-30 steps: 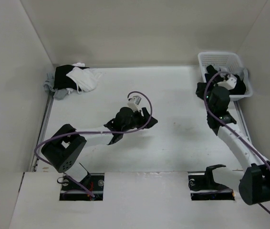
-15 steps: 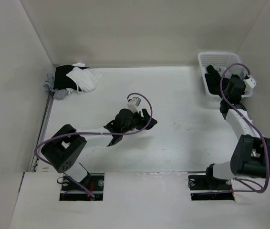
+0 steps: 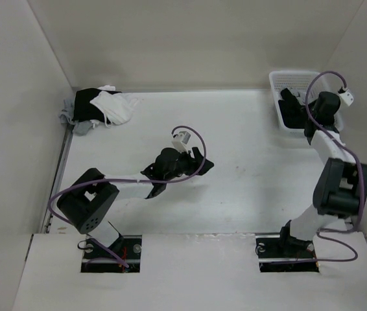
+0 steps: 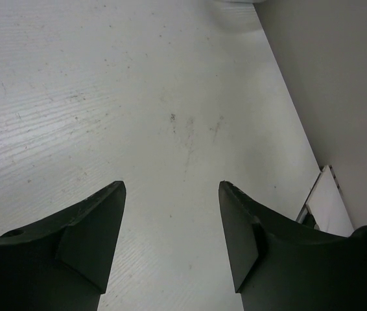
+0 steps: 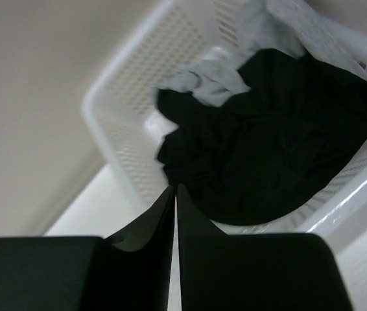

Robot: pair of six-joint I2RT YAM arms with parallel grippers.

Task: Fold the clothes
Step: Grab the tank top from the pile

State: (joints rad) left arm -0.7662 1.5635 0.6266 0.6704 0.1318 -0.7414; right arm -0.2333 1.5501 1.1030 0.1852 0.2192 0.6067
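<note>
The clothes, a black top, lie crumpled inside a white basket at the back right of the table. In the top view the black top fills only part of the basket. My right gripper hovers at the basket's near rim, jaws shut, with nothing between them. In the top view this right gripper sits at the basket's right side. My left gripper stands open over bare table, and the top view puts the left gripper near the table's middle.
A light grey garment lies in the basket beside the black top. A heap of white, black and grey garments sits at the back left corner. White walls enclose the table on three sides.
The right arm has swung back and to the right, from the basket's front edge to its right side. Its jaws opened and shut again. The left arm held still.
</note>
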